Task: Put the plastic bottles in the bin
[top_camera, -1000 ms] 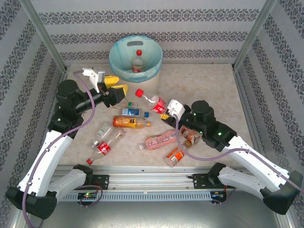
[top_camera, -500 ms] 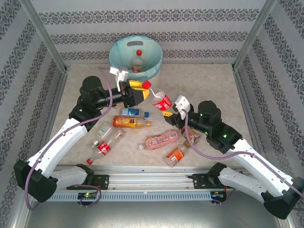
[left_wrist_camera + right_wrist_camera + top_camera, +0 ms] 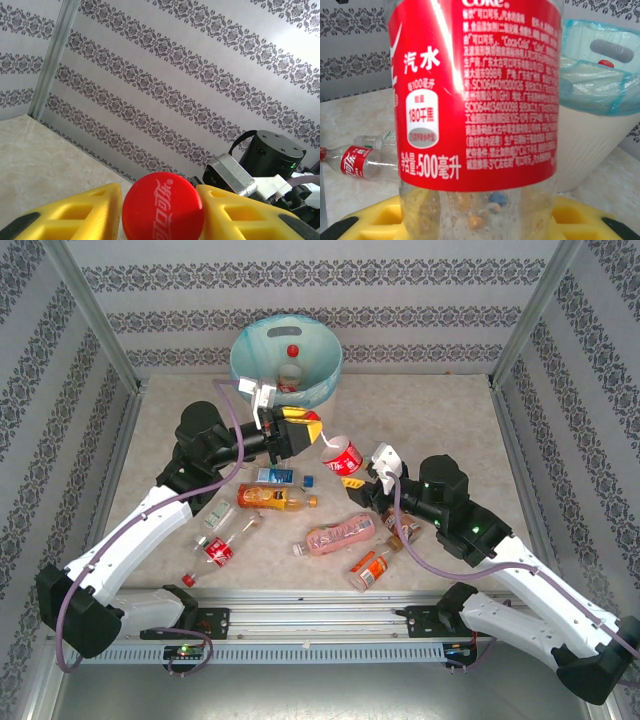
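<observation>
A clear Coke bottle point(image 3: 342, 454) with a red label hangs in the air in front of the bin point(image 3: 331, 361), held at both ends. My right gripper point(image 3: 362, 474) is shut on its base; in the right wrist view the bottle point(image 3: 475, 90) stands between the yellow fingers point(image 3: 600, 220). My left gripper point(image 3: 306, 430) is shut on its red cap point(image 3: 162, 207), with a yellow finger point(image 3: 75, 217) on each side. The cream bin, lined in light blue, has one red-capped bottle point(image 3: 291, 368) inside. Several more bottles lie on the table, among them an orange one point(image 3: 272, 498) and a pink one point(image 3: 338, 534).
A clear red-label bottle point(image 3: 220, 545), a small orange one point(image 3: 372, 567) and a brown one point(image 3: 402, 525) lie near the front. A blue-label bottle point(image 3: 274, 476) lies under the left arm. Patterned walls and metal posts enclose the table.
My left arm swung right from beside the bin to the raised bottle and its fingers closed in on the cap. My right gripper lifted the bottle a little toward the bin.
</observation>
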